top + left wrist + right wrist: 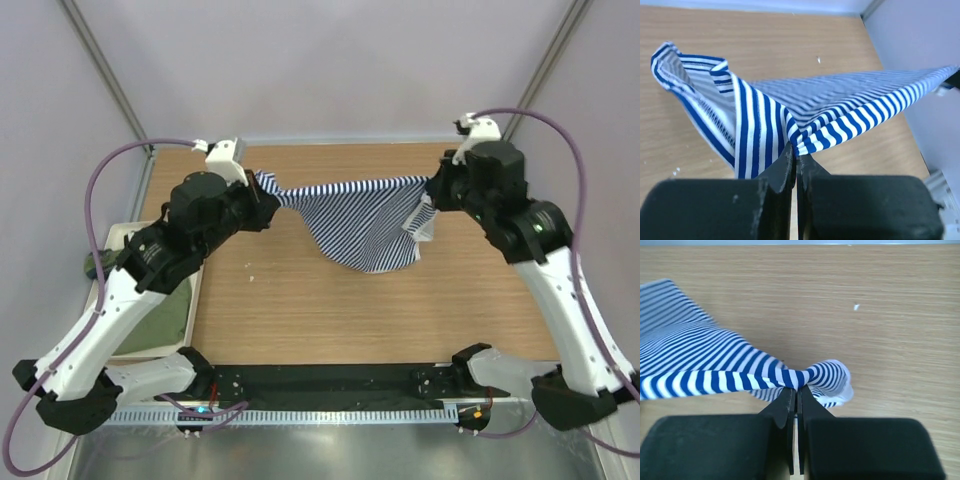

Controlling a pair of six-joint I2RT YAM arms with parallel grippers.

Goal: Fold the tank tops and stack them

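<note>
You are holding the striped tank top (360,225) strung between both arms above the far half of the table (300,310). Your left claw (796,160) is clenching a trimmed edge of it at about 10 o'clock, jaws pressed tight on the cloth. Your right claw (796,395) is pinching a bunched edge at about 2 o'clock. The cloth between them is sagging toward the table's middle; you cannot tell whether it is touching the wood. The olive tank top (160,315) is lying in a white bin (120,235) at 8 o'clock, just beside the table's left edge.
</note>
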